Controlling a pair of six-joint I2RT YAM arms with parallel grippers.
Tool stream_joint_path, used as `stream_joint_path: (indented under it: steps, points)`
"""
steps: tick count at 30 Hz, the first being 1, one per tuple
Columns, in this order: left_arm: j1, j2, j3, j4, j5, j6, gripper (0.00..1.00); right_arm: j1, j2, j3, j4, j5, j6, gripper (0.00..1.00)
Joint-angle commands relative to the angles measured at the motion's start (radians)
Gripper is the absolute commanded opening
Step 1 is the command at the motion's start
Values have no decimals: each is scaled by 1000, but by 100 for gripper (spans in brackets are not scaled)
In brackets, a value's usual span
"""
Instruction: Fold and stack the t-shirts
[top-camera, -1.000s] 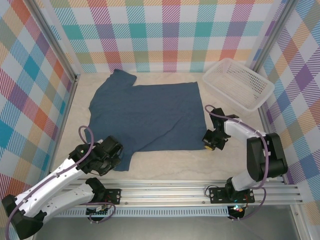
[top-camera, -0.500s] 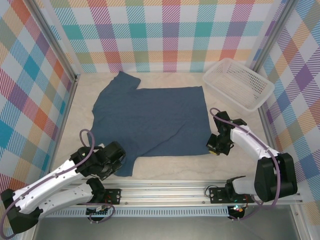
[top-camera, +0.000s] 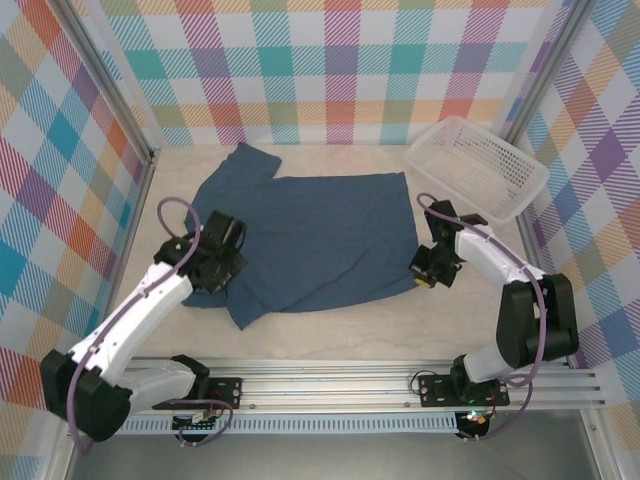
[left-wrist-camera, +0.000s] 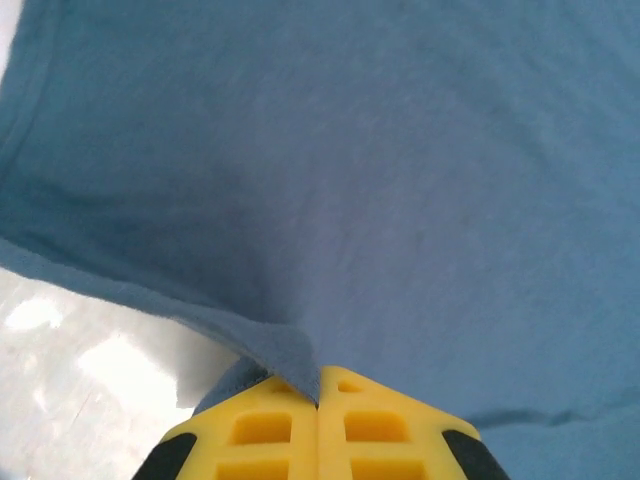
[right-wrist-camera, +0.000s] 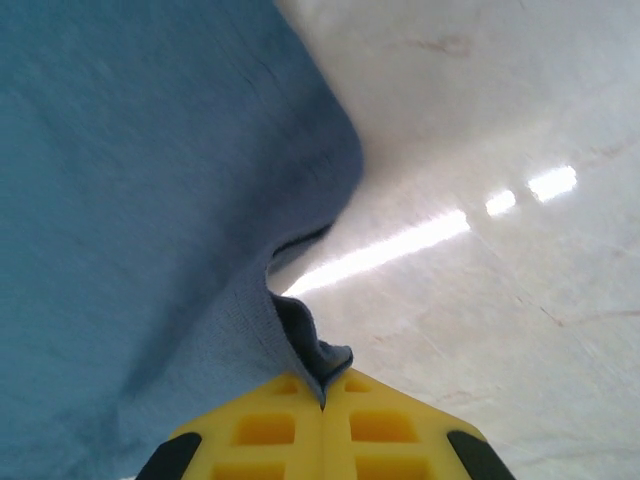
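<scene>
Pale bench (top-camera: 340, 335): left arm raised, right arm low, left pincer (left-wrist-camera: 318, 400) and right pincer (right-wrist-camera: 323, 405) each clamped on wrinkled navy t-shirt's (top-camera: 310, 235) edge.

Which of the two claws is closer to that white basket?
Right. The right gripper pinches the t-shirt edge close to the basket; the left gripper holds the opposite side, far off.

One t-shirt (top-camera: 320, 235), one basket (top-camera: 480, 165), two end effectors: left (top-camera: 222, 272), right (top-camera: 425, 278)

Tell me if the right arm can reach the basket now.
Probably yes: the basket lies just beyond the right end effector, with nothing between. But that end effector is shut on the shirt's corner, so the shirt would drag along.
</scene>
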Motion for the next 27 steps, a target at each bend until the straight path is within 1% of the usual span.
stream_joint_path:
  steps: [1, 8, 14, 21, 27]
  points:
    - [62, 82, 96, 74, 64, 214, 0, -9, 44, 68, 12, -25, -15, 0]
    - [179, 215, 229, 105, 67, 324, 0, -29, 144, 204, 3, 3, -22, 0]
    - [224, 303, 303, 119, 60, 387, 0, -38, 231, 297, 3, 24, -26, 0]
    - [277, 345, 342, 139, 61, 416, 0, -41, 316, 382, -3, 46, -29, 0]
    - [295, 396, 381, 158, 91, 447, 0, -44, 362, 421, -9, 66, -28, 0]
